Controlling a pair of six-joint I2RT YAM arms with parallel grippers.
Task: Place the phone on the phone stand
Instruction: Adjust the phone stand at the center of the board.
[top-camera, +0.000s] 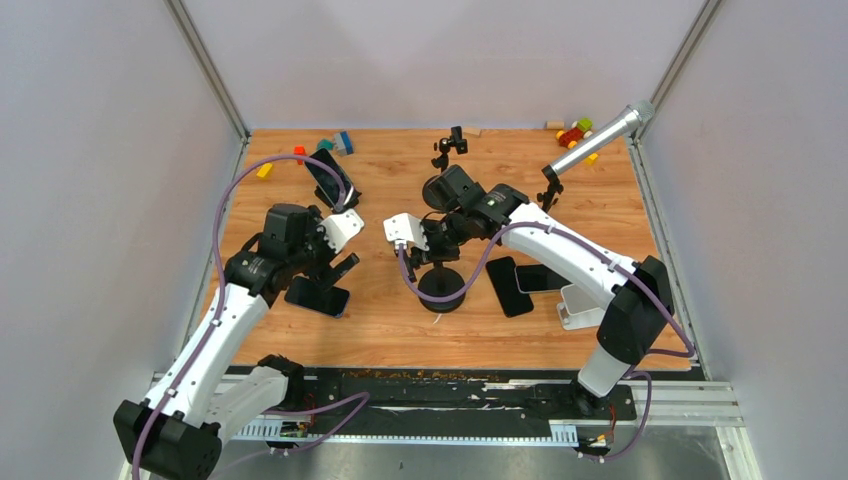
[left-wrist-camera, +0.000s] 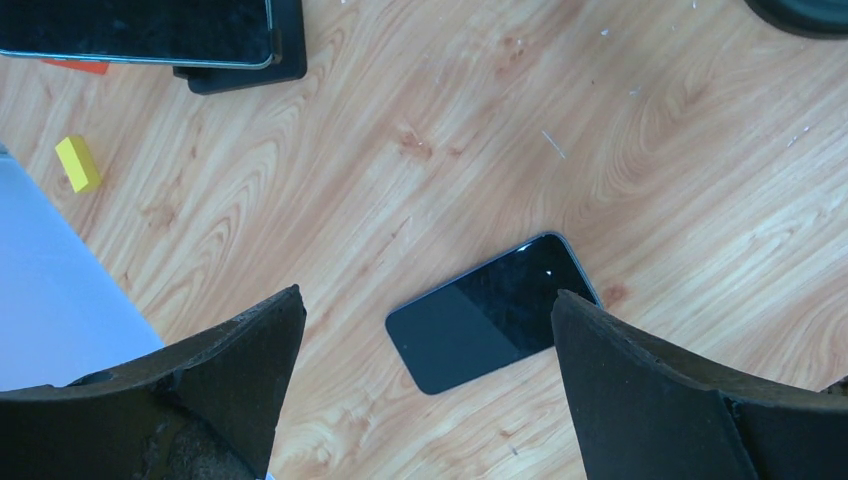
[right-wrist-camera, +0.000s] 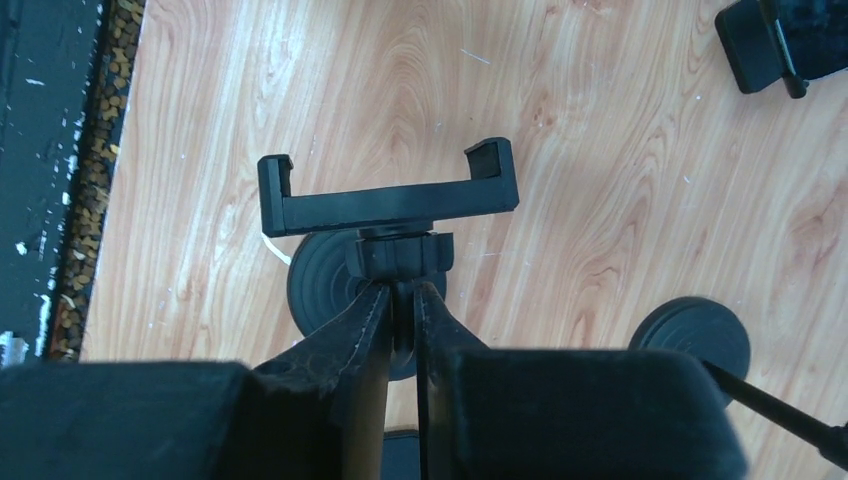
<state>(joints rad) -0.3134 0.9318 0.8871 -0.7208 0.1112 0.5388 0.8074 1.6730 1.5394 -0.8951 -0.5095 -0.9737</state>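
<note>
Wooden table, overhead: the phone is lying flat toward the left edge, and the phone stand is standing mid-table, nearer the front edge. Left wrist: the left gripper is hovering above the phone, jaws spread wide. Right wrist: the right gripper is pinching the empty stand's stem. Pickup and placement are both remaining.

No text, brand, number or sign can be read in any view. The phone on the near left shows only a dark screen, and the stand is plain black with no marking that can be made out.
</note>
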